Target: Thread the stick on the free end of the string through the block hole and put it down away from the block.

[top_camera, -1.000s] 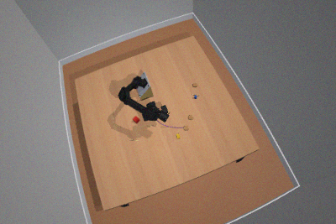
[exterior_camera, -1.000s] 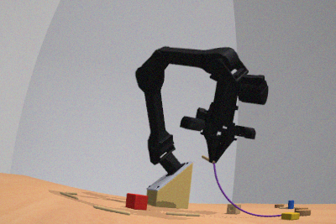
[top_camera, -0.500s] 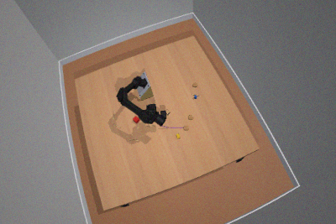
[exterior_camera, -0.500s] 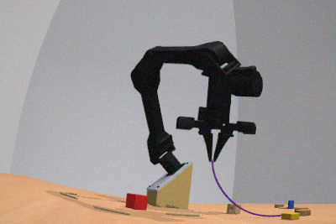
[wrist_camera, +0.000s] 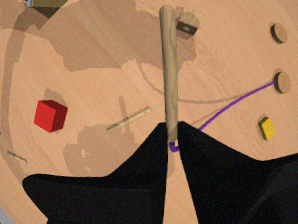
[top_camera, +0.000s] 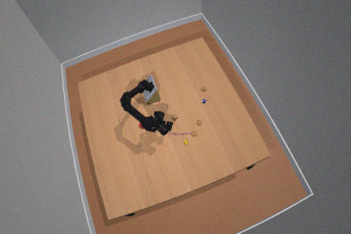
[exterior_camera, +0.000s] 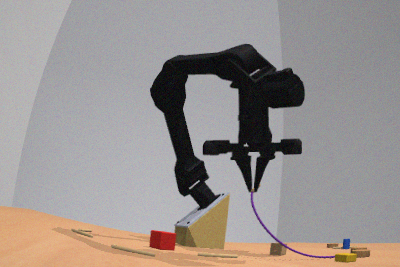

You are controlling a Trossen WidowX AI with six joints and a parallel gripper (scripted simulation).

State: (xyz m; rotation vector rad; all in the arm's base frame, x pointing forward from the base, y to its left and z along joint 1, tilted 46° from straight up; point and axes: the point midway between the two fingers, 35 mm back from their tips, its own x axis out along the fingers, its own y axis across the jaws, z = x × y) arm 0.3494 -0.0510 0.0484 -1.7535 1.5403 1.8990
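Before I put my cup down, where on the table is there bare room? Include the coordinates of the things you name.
In the top view, there is room between the yellow block [top_camera: 186, 142] [exterior_camera: 345, 257] [wrist_camera: 266, 128] and the lower table edge [top_camera: 189, 186]. It is crowded around the holed block [top_camera: 175, 117] [exterior_camera: 278, 249] [wrist_camera: 190, 21], purple string [top_camera: 181, 134] [exterior_camera: 264, 226] [wrist_camera: 230, 105] and its button [top_camera: 194, 133] [wrist_camera: 283, 82].

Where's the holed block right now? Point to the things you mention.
In the wrist view the holed block [top_camera: 175, 117] [exterior_camera: 278, 249] [wrist_camera: 188, 22] is on the table near the top edge, just right of the held stick's [wrist_camera: 170, 65] far end, left of the round buttons.

In the wrist view, the fingers [exterior_camera: 244, 167] are hiding part of your string [top_camera: 180, 134] [exterior_camera: 265, 227] [wrist_camera: 232, 104] toward four o'clock; the top edge is cutting off your base [top_camera: 154, 98] [exterior_camera: 212, 224] [wrist_camera: 47, 6] toward half past ten. From above, the block's [top_camera: 175, 117] [exterior_camera: 278, 249] [wrist_camera: 189, 22] hole is showing too small for you to tell.
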